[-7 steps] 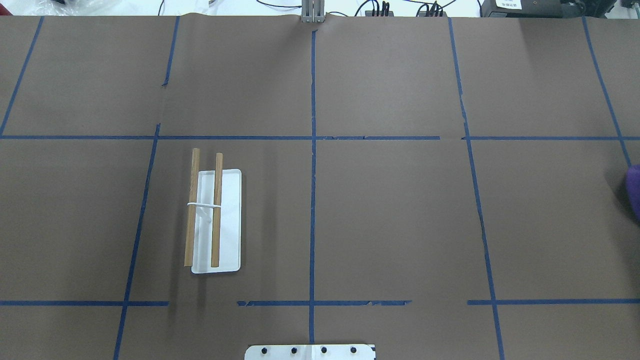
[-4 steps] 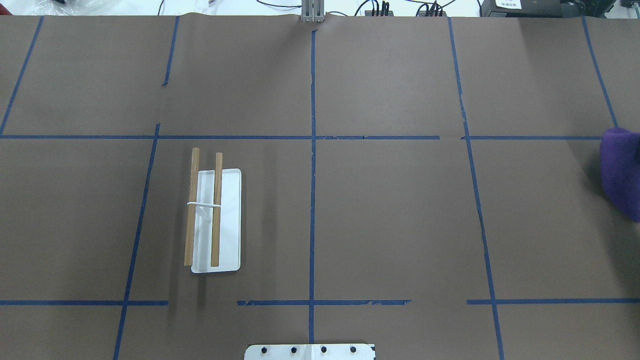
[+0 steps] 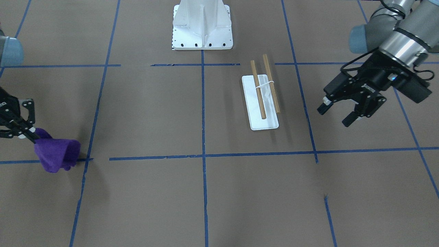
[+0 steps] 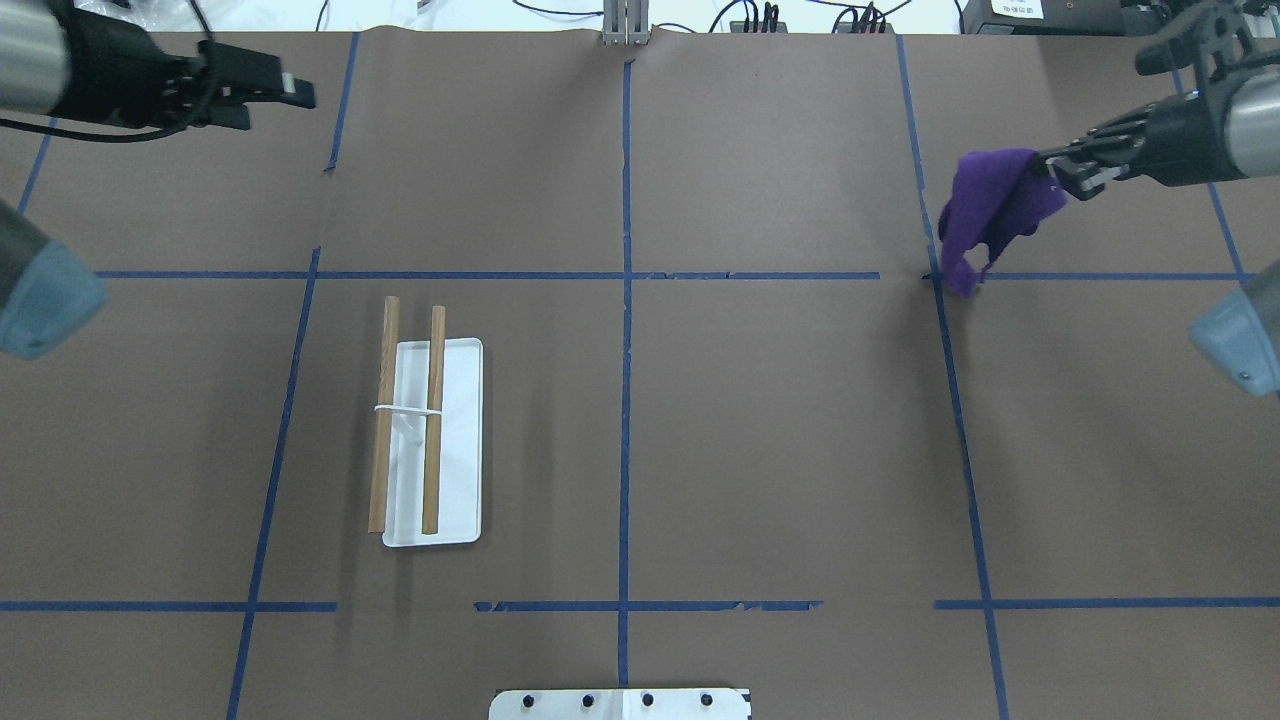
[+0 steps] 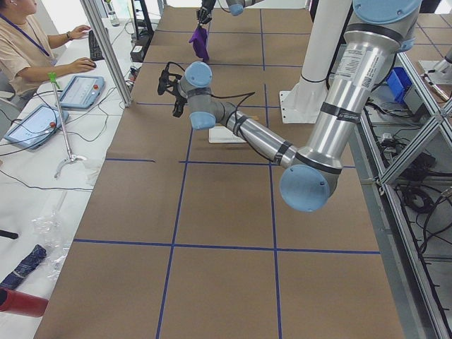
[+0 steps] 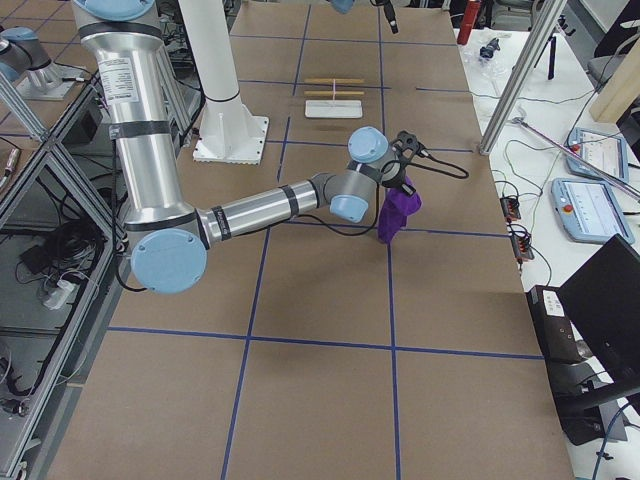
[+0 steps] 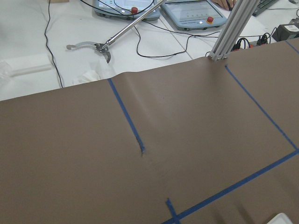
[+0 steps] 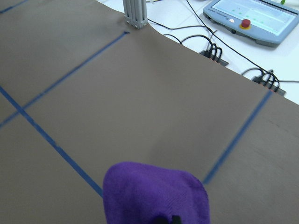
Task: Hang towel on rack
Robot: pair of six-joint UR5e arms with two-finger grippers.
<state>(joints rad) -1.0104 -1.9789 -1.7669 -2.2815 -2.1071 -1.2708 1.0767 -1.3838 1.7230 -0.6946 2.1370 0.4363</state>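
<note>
The rack [image 4: 434, 420] has two brown dowels on a white wire support over a white tray [image 4: 460, 450], left of the table's middle. It also shows in the front view [image 3: 258, 91] and the right view [image 6: 334, 90]. My right gripper [image 4: 1060, 175] is shut on a purple towel [image 4: 990, 210], which hangs above the table at the far right, well away from the rack. The towel also shows in the front view [image 3: 56, 153] and the right wrist view [image 8: 154, 193]. My left gripper [image 3: 335, 116] is open and empty, raised beyond the rack's left side, and shows in the overhead view [image 4: 280, 105].
The brown paper table carries a grid of blue tape lines. The white robot pedestal [image 3: 202, 27] stands at the near edge. An aluminium post [image 4: 625, 25] and cables sit at the far edge. An operator [image 5: 21, 49] sits beyond the far edge with control pendants.
The purple towel has moved from the right edge leftward and toward the far side, with the right gripper now in view. The left arm has come into view at the far left.
</note>
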